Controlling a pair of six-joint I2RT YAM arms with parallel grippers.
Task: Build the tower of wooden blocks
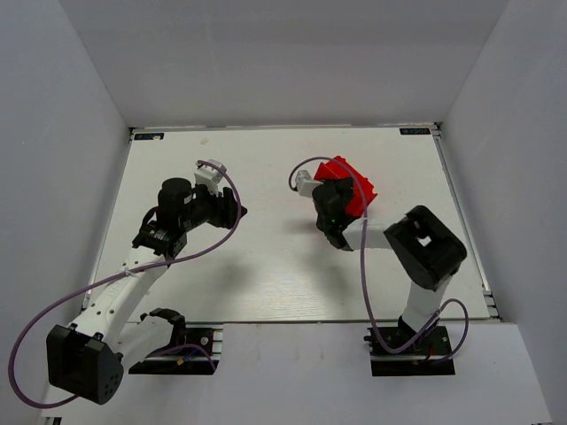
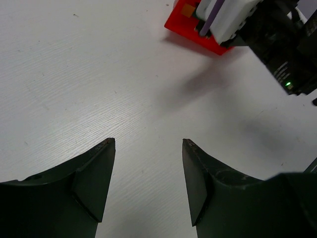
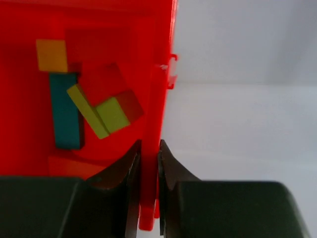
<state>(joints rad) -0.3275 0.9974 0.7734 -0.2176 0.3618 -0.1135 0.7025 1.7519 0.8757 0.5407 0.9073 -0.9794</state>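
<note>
1. As far as I can see, no part of the tower is built. The wood blocks (image 3: 94,99) lie in a loose jumble inside the red bin (image 3: 154,59), and none stands on another in any order.
2. My right end effector (image 3: 149,148) is clamped on the bin's side wall, one finger inside and one outside. In the top view the bin sits a little right of the table's centre and looks tipped. I cannot tell whether it is lifted clear.
3. My left end effector (image 2: 148,144) has its fingers wide apart and holds nothing. It hangs over bare table, well apart from the bin.
4. I judge that nearly all the work is left: get the blocks out onto the table, then pick and stack them one by one.
5. The blocks I can pick out:
   - a teal bar (image 3: 66,111), long and flat-sided
   - a lime bar (image 3: 86,110) leaning slantwise against the teal one
   - a lime cube (image 3: 114,115) touching the lime bar
   - an orange-yellow block (image 3: 52,55) just above the teal bar
   - red blocks (image 3: 101,82), hard to separate from the red floor beneath them
6. The blocks have a matte paint finish and crisp square edges, so I expect them to stack flat. The bin is glossy moulded plastic with a thin wall. The table is white with a fine wood-grain texture.
</note>
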